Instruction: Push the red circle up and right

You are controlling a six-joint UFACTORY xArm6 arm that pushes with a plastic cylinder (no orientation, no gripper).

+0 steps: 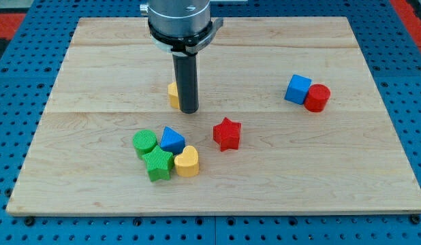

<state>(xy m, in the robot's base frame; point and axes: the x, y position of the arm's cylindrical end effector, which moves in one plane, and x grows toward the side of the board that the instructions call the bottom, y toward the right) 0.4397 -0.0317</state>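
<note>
The red circle (318,98) lies at the view's right, touching a blue cube (298,89) on its upper left. My tip (189,109) stands left of the board's middle, far to the left of the red circle. It is right beside a yellow block (173,95) that the rod partly hides. A red star (227,134) lies below and to the right of the tip.
A cluster lies at the lower left of centre: a green circle (145,142), a blue triangle (172,139), a green star (158,165) and a yellow heart (187,162). All sit on a wooden board (299,184) ringed by a blue pegboard.
</note>
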